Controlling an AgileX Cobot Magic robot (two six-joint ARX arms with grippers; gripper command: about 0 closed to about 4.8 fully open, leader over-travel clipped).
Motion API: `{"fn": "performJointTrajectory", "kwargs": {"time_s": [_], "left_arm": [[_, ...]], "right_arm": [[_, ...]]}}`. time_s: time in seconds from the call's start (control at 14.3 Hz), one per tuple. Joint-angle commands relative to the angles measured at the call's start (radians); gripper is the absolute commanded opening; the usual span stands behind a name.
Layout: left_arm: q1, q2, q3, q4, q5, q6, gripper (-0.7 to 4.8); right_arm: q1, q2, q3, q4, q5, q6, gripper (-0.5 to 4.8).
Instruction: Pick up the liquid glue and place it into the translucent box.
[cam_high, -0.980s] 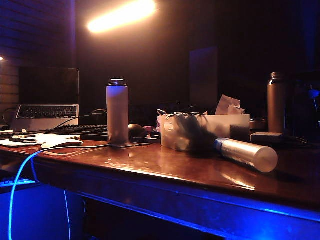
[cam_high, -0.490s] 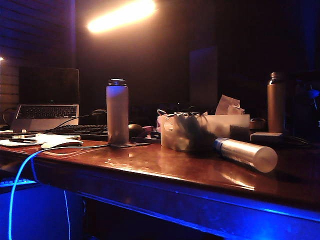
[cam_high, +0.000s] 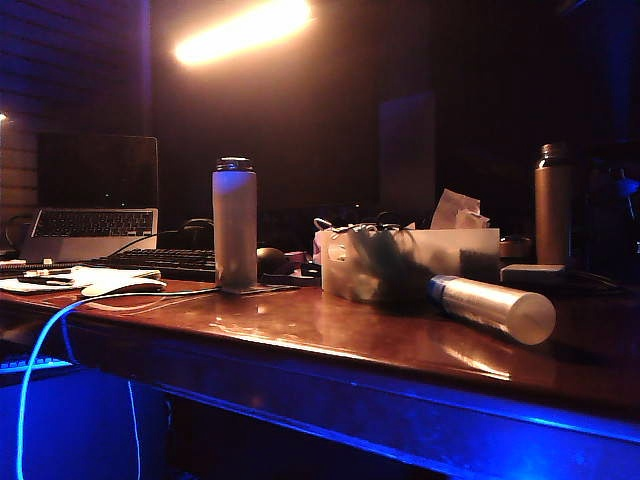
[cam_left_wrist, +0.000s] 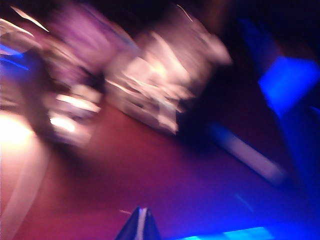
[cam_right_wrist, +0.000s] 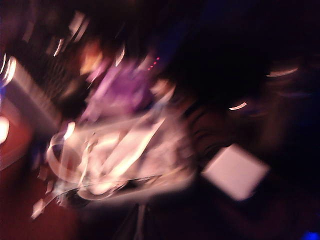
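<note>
The liquid glue (cam_high: 492, 305), a pale silvery tube with a blue band, lies on its side on the brown table (cam_high: 330, 335), just in front of and to the right of the translucent box (cam_high: 400, 262). Dark cables and paper stick out of the box. Neither arm appears in the exterior view. The left wrist view is blurred: my left gripper (cam_left_wrist: 141, 217) hangs above the table, fingers pressed together and empty, with the box (cam_left_wrist: 160, 85) and glue (cam_left_wrist: 247, 152) ahead. My right gripper (cam_right_wrist: 141, 220) is dim, shut and empty, high above the table.
A tall white flask (cam_high: 234, 225) stands left of the box, and a brownish metal bottle (cam_high: 552, 205) at the back right. A small grey block (cam_high: 533, 275) lies near it. A laptop (cam_high: 95, 200), keyboard (cam_high: 165, 262) and blue cable (cam_high: 40, 350) fill the left.
</note>
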Motion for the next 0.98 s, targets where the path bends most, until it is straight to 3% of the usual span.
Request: {"fn": "performJointTrajectory", "kwargs": {"time_s": [0.07, 0.63, 0.7, 0.77, 0.91, 0.98], "left_arm": [[-0.037, 0.003, 0.006, 0.036, 0.005, -0.001, -0.05], [-0.044, 0.007, 0.006, 0.080, 0.006, -0.027, -0.05], [-0.044, 0.007, 0.006, 0.080, 0.006, -0.027, -0.05], [-0.044, 0.007, 0.006, 0.080, 0.006, -0.027, -0.05], [-0.044, 0.007, 0.006, 0.076, 0.006, -0.027, -0.05], [-0.044, 0.007, 0.006, 0.073, 0.006, -0.026, -0.05]], "right_arm": [[0.064, 0.165, 0.127, -0.115, -0.009, -0.111, -0.01], [0.217, 0.420, 0.156, -0.309, -0.007, -0.143, 0.00], [0.229, 0.434, 0.156, -0.331, -0.007, -0.146, 0.30], [0.240, 0.449, 0.155, -0.363, -0.006, -0.150, 1.41], [0.258, 0.474, 0.155, -0.437, -0.007, -0.174, 4.41], [0.262, 0.481, 0.155, -0.466, -0.005, -0.183, 4.79]]}}
